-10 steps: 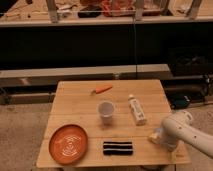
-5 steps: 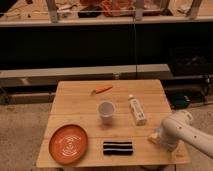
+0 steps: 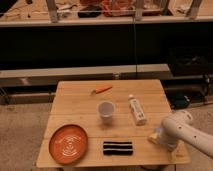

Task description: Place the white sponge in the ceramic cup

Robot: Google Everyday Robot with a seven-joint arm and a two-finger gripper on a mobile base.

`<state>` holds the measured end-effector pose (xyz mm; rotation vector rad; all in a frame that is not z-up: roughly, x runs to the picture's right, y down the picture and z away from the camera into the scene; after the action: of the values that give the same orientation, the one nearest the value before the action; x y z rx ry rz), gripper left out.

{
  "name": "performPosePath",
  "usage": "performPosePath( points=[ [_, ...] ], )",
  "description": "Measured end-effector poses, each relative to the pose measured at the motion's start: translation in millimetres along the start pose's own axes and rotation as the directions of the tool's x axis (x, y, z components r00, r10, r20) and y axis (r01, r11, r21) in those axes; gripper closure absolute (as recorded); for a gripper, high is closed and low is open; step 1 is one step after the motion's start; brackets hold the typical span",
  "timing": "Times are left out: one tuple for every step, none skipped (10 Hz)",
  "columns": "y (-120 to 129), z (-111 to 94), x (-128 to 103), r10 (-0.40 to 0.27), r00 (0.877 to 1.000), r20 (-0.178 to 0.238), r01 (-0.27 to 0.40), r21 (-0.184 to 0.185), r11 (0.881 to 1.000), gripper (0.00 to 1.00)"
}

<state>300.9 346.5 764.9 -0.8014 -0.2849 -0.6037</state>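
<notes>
At the front right corner of the tabletop (image 3: 75, 102), the white sponge (image 3: 154, 139) lies directly under the end effector (image 3: 159, 136), which partly hides it and stands released, fingers spread. The ceramic cup (image 3: 105, 110) stands upright mid-tabletop, well apart to the left.

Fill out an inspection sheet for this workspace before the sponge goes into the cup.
Surface: wooden table, level.
Job's things: white sponge at the front right edge, under the claw; ceramic cup upright mid-table, apart from the sponge.
Clutter: orange plate front left; black striped pad front centre; white tube right of the cup; small orange item near the back.
Grippers: claw open, low over the sponge; contact cannot be told.
Cables: thin vertical line behind the table, possibly a cable.
Surroundings: dark shelving behind, its top cluttered.
</notes>
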Motion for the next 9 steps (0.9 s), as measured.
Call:
performPosePath(
  points=[
    [0,-2,0,-0.003,1.0,-0.002,0.003,0.002,1.0,0.2],
    [0,-8,-1,-0.007,1.0,-0.005,0.007,0.012,1.0,0.2],
    [2,-20,1,-0.006,1.0,-0.013,0.006,0.024,1.0,0.2],
    [5,-34,4,0.0,1.0,-0.015,0.001,0.038,0.999,0.2],
    [5,-50,8,0.001,1.0,-0.019,0.001,0.055,0.998,0.2],
    [4,-56,11,-0.001,1.0,-0.018,0.002,0.067,0.998,0.2],
    [2,-64,14,-0.003,1.0,-0.012,0.004,0.087,0.996,0.2],
    [1,-71,19,-0.003,1.0,-0.001,0.003,0.11,0.994,0.2],
    [1,-77,24,-0.003,1.0,0.008,0.002,0.126,0.992,0.2]
  ],
)
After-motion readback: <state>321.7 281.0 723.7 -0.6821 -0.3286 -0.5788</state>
